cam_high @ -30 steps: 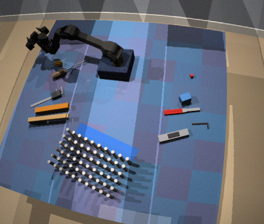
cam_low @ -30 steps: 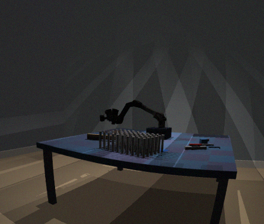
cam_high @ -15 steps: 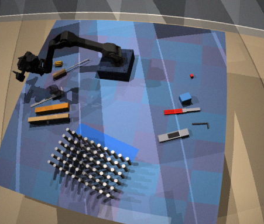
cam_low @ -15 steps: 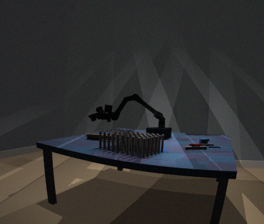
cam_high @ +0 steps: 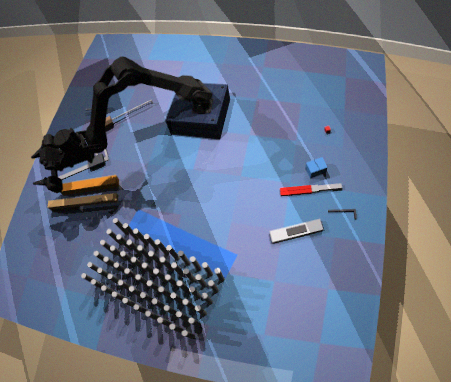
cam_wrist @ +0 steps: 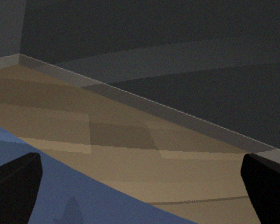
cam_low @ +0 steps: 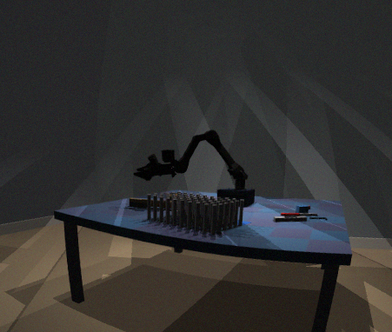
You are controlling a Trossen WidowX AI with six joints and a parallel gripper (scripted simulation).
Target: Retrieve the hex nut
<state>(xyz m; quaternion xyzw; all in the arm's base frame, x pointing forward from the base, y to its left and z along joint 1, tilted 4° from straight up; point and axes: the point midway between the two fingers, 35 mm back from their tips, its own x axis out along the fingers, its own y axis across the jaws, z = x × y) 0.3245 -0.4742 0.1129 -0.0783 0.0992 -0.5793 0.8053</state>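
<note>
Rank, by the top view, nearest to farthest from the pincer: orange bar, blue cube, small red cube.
From the open pincer at the table's left:
1. Orange bar, just beside it.
2. Blue cube, across the table, right side.
3. Small red cube, farther right and back.

The table [cam_high: 291, 320], checkered in blue and purple, carries standing spacers [cam_high: 151, 275] at lower left beside a bright blue taped strip [cam_high: 206, 250]. Two orange bars [cam_high: 88, 192] lie left of centre. On the right lie a red-handled tool [cam_high: 311, 189], a blue block [cam_high: 316, 166], a hex key [cam_high: 343, 212] and a grey plate [cam_high: 296, 231].
</note>
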